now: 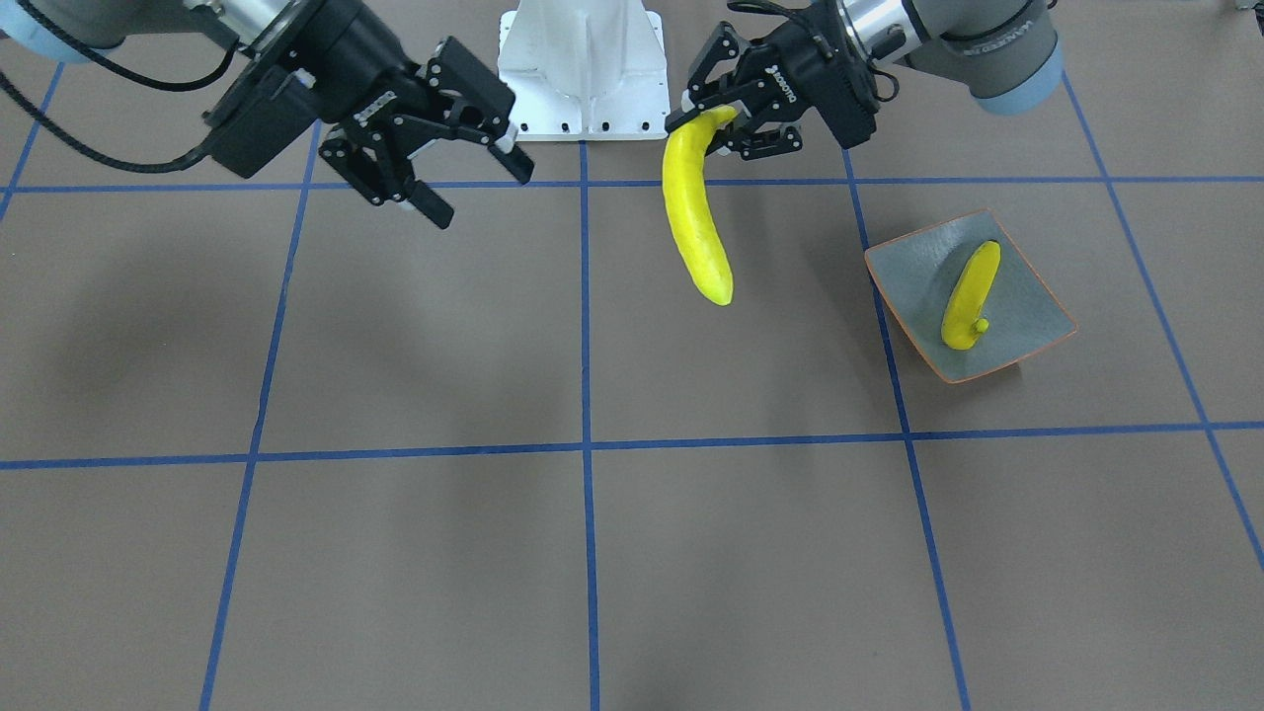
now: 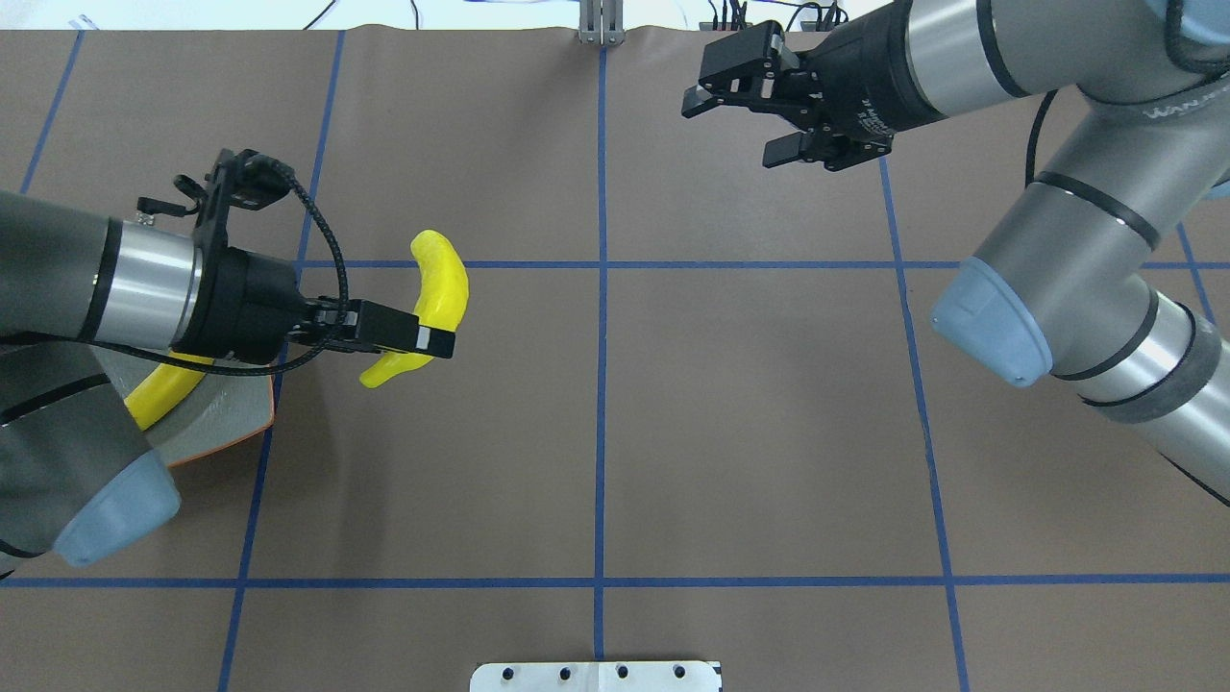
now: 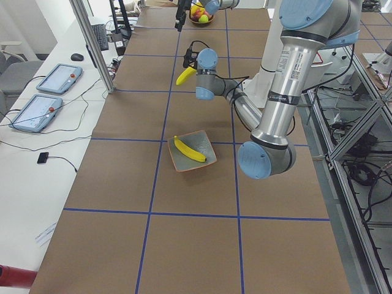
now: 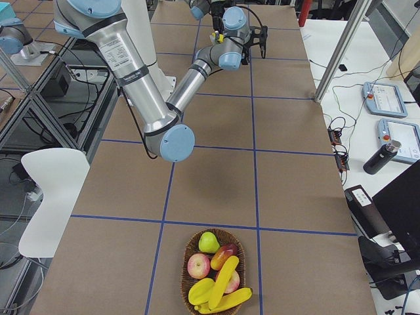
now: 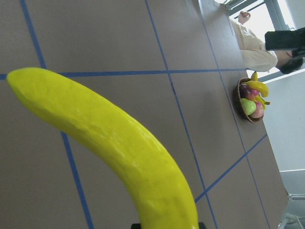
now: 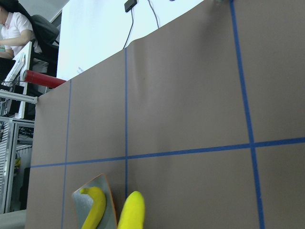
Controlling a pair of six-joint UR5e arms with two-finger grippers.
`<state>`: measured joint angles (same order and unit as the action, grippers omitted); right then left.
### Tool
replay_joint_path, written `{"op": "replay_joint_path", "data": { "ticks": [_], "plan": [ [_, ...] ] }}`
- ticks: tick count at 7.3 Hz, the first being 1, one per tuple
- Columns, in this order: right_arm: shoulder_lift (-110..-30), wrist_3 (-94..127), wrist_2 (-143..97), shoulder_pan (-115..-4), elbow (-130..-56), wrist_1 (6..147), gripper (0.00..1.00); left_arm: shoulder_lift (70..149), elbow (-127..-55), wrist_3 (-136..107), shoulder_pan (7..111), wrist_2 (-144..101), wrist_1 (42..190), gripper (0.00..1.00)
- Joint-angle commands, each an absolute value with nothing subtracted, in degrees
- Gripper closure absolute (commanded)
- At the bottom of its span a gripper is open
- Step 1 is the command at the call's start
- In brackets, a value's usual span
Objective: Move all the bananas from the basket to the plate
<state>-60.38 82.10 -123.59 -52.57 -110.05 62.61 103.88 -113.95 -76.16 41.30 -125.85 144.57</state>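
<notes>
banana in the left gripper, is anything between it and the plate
Nothing visible does. The held banana hangs from the left gripper above bare table, and the stretch between it and the plate holds nothing. A second banana already lies on the plate, with free surface beside it.

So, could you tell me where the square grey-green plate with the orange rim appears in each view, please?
Front-facing: plate right of centre.
Overhead: plate lower left, mostly hidden.
Exterior left: plate at centre.
Exterior right: not visible.
Left wrist: not in it.
Right wrist: plate bottom left.
Landmark: yellow banana lying on it.
</notes>
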Motion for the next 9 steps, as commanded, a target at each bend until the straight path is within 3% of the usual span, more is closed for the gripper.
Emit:
{"op": "replay_joint_path", "data": {
  "ticks": [1, 5, 9],
  "plan": [
    [-68.0, 68.2, -124.5, -57.5, -109.8, 66.5, 0.00, 95.3, -115.9, -71.1, 43.3, -126.0, 144.6, 1.00],
    [-74.4, 48.3, -124.7, -64.3, -109.6, 73.1, 0.00, 78.3, -115.5, -36.2, 45.3, -125.3, 144.5, 1.00],
    [-75.1, 46.7, -127.4, -67.1, -108.5, 73.1, 0.00, 77.9, -109.2, -20.6, 44.2, -119.3, 144.0, 1.00]
  ]
}}
